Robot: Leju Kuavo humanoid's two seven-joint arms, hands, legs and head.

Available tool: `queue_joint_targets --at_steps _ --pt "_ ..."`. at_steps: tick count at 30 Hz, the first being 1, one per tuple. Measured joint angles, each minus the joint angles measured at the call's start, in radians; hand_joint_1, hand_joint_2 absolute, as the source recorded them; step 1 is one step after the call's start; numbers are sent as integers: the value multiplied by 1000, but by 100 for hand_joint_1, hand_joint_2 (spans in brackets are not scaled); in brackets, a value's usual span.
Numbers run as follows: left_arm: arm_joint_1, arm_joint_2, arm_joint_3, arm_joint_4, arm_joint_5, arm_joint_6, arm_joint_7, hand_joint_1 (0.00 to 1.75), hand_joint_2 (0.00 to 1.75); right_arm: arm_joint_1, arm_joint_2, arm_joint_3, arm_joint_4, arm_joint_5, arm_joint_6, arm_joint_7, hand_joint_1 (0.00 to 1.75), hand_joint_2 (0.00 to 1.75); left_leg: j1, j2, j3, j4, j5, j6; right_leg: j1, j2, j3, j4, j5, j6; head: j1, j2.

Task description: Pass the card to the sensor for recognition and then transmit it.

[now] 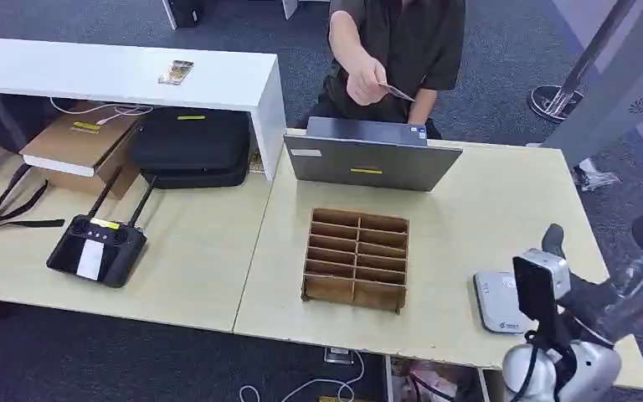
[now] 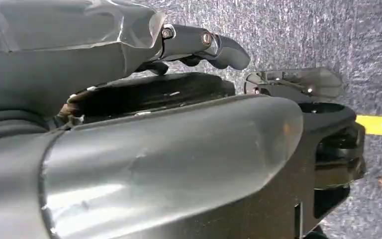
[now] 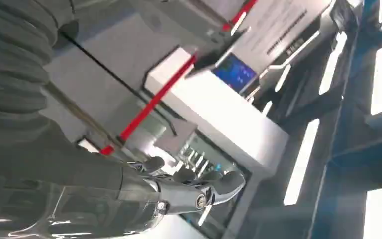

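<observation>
A person across the table holds out a thin card above the grey laptop. The sensor, a flat white-grey reader, lies on the table near its front right edge. My right hand is raised just right of the sensor and holds nothing. In the right wrist view its fingers stretch out apart against the room's ceiling. My left hand hangs over the carpet floor with its fingers extended and nothing in them.
A wooden divider box sits mid-table in front of the laptop. On the left lie a black remote controller, a black case and a cardboard box under a white shelf. The table shows bare wood at right.
</observation>
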Motion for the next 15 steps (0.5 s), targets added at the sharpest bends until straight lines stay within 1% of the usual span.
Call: queue_joint_targets --at_steps 1,2,4,5,6,9,13,15 --pt "-5 0 -10 0 -10 -3 12 0 0 -85 -14 24 73 12 54 62 0 175 -1 4 0 0 1 -1 -1 4 -3 0 3 -1 -2 0" --pt "-11 0 -18 0 -17 -5 21 0 0 -147 -29 51 134 28 117 104 0 175 -1 5 0 0 2 -2 -1 6 -5 0 3 -1 -4 0" --pt "-13 1 -31 0 -24 -9 29 0 0 -234 -56 90 227 56 200 147 0 175 0 2 -1 0 3 -1 0 3 -4 0 3 -1 1 0" --pt "-13 1 -35 0 -24 -10 30 0 0 -273 -64 105 277 61 223 160 0 175 0 1 -2 0 5 0 -1 2 -5 0 3 -1 1 0" --pt "-14 1 -39 0 -25 -11 33 0 0 -313 -70 119 326 67 237 168 0 175 0 0 -3 0 5 0 0 1 -6 0 4 -1 2 0" --pt "-16 1 -55 0 -27 -14 43 0 0 -456 -87 170 505 81 309 196 0 175 0 1 -4 0 6 -1 0 2 -8 1 5 -1 1 0" --pt "-17 1 -64 0 -27 -14 48 0 0 -580 -88 227 664 91 344 205 0 175 0 -1 -4 0 6 -2 0 1 -9 1 5 -1 2 0" --pt "-17 1 -66 0 -27 -14 50 0 0 -619 -88 246 722 91 350 205 0 175 0 -1 -4 0 6 -2 0 1 -9 1 5 -1 2 0"
